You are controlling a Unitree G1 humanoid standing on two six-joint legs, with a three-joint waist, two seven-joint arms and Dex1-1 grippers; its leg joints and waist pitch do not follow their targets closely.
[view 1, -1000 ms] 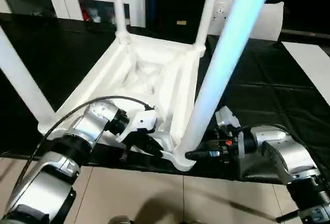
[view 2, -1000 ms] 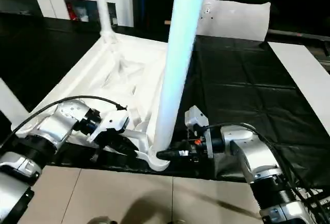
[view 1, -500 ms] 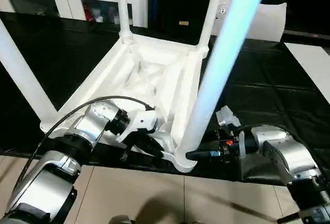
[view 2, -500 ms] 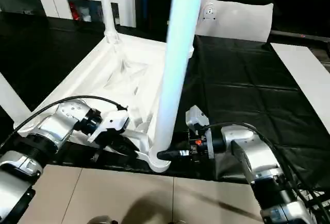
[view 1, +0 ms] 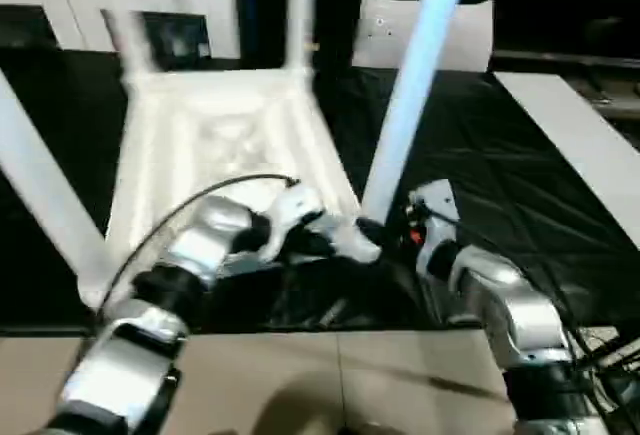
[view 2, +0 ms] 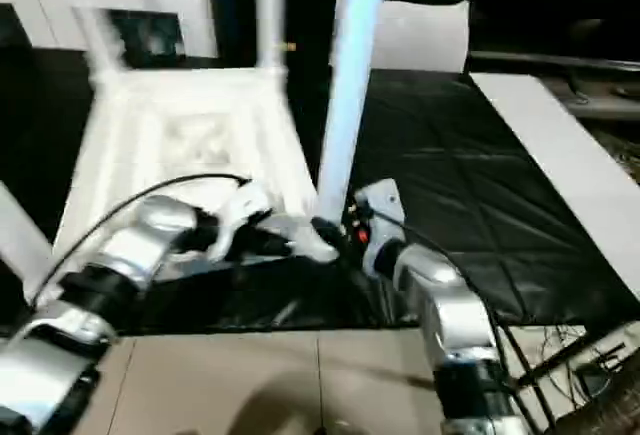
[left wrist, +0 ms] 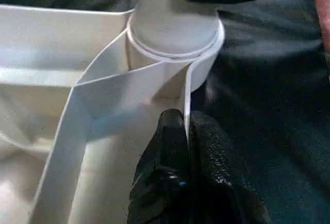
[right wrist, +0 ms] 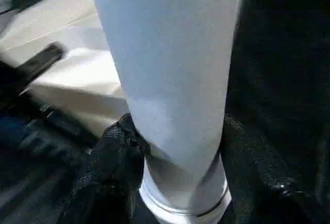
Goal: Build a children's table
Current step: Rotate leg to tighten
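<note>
Tabletop [view 1: 215, 130] lies upside down on a black mat [view 1: 500, 185], ribbed underside up, taking the centre-left of the head views. Legs rise from its corner sockets: one at far left [view 1: 40, 190], one at the upper middle [view 1: 300, 10], and the near leg [view 1: 405, 105], tinted blue, running from mid-frame up past the top edge.

Left gripper [left wrist: 186, 131] is pinched narrow on the tabletop's thin side wall, just beside the near corner socket [left wrist: 175, 44]; one finger [left wrist: 165, 147] sits inside the wall, the other outside. In the left eye view it shows at lower centre [view 1: 335, 240], at the foot of the near leg.

Right gripper [right wrist: 175, 152] is closed around the base of the near leg, black fingers [right wrist: 116, 152] on either side of it, touching where the leg meets the socket.

White bag [view 1: 425, 40] lies at upper right, behind the near leg. White cabinets [view 1: 60, 15] line the upper left. Tan floor [view 1: 330, 385] spans the bottom.
</note>
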